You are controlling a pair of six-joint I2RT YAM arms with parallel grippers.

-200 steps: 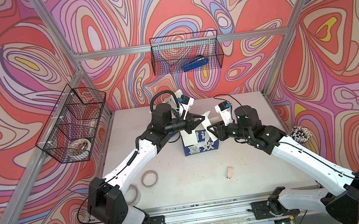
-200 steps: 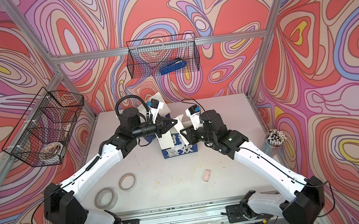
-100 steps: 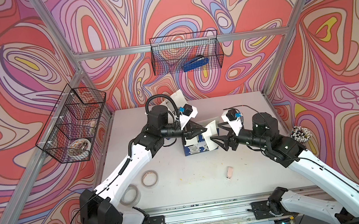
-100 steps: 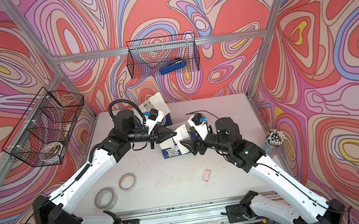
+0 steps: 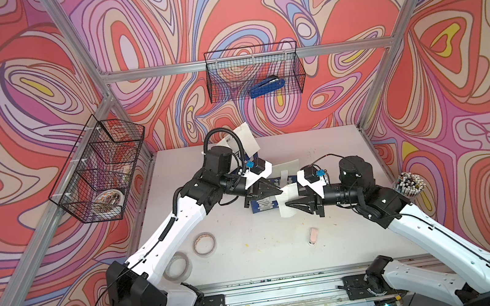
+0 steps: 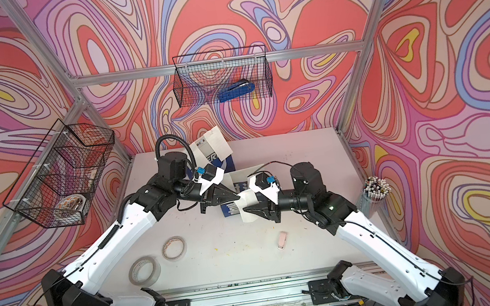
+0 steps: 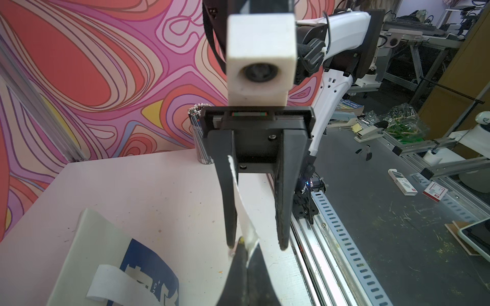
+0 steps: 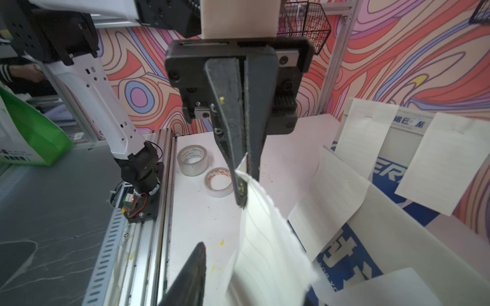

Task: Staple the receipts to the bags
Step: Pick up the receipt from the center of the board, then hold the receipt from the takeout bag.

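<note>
Since a receipt is about the flimsiest thing you can hand a robot, here's my read of it. Two tape rolls sit on the left of the table and have nothing to do with the job. At the back stands the bag with the "ER" lettering, and the right wrist view shows two receipts hanging on its face. Next is the left gripper, clenched tight on one edge of a loose receipt. The paper curls away from the pinch, just over the blue bag with Chinese characters down on the table; that bag is standing upright. The blue stapler is up in the back wire basket, untouched. Then the right gripper has its jaws apart and straddles the slip, with one of its fingers brushing the paper, so it isn't holding anything. The pen cup is far right. On handling, I'd guess it's near weightless, limp and easy to tear or crease, and it slides between smooth pads. I'd pinch it close to an edge at two spots well apart to keep it taut, and leave the strip that meets the bag free for the stapler.
</note>
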